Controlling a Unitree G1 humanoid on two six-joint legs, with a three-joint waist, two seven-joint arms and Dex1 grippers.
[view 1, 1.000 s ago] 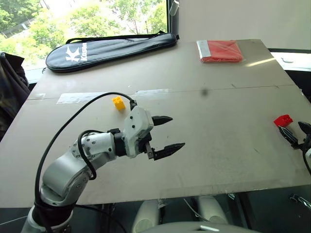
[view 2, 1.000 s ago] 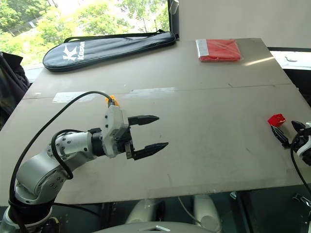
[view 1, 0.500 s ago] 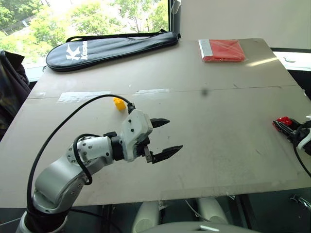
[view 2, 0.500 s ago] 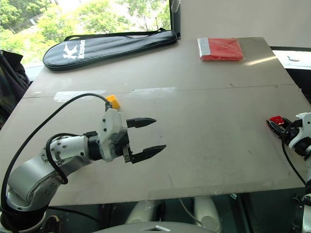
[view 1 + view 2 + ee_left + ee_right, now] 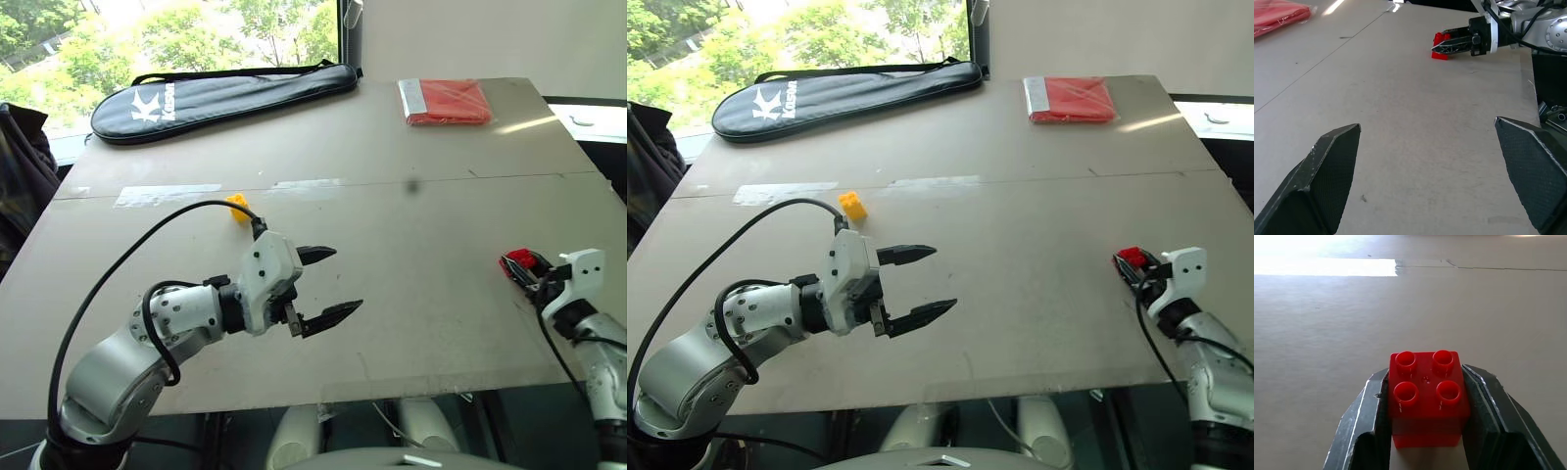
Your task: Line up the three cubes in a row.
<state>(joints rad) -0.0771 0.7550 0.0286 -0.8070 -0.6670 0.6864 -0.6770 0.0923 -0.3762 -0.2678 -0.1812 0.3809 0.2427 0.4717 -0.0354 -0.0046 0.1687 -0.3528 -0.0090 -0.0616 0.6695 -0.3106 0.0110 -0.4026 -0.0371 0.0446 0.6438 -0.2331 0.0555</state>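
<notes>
1. The right gripper (image 5: 1425, 431) is clamped on the red cube (image 5: 1426, 394), one black finger on each side of it, studs facing up; in the head views the cube (image 5: 524, 259) sits near the table's right edge, about midway between the near and far edges; whether it rests on the surface or is lifted just off it I cannot tell.
2. The left gripper (image 5: 323, 284) hovers over the near left part of the table (image 5: 441, 196), its two fingers spread wide with nothing between them (the wrist view shows bare surface in the gap); it points toward the right edge, where the right gripper (image 5: 1449, 45) and the red cube (image 5: 1439, 44) appear in its wrist view.
3. The yellow cube (image 5: 852, 206) stands on the surface beyond the left gripper, toward the left edge and roughly mid-depth, apart from the fingers; a black cable arcs just beside it.
4. A dark zipped racket bag (image 5: 225, 90) lies along the far left edge; a flat red packet (image 5: 443, 101) lies near the far right corner, well apart from both cubes.
5. A strip of pale tape (image 5: 167, 195) runs along a seam across the surface, just left of the yellow cube.
</notes>
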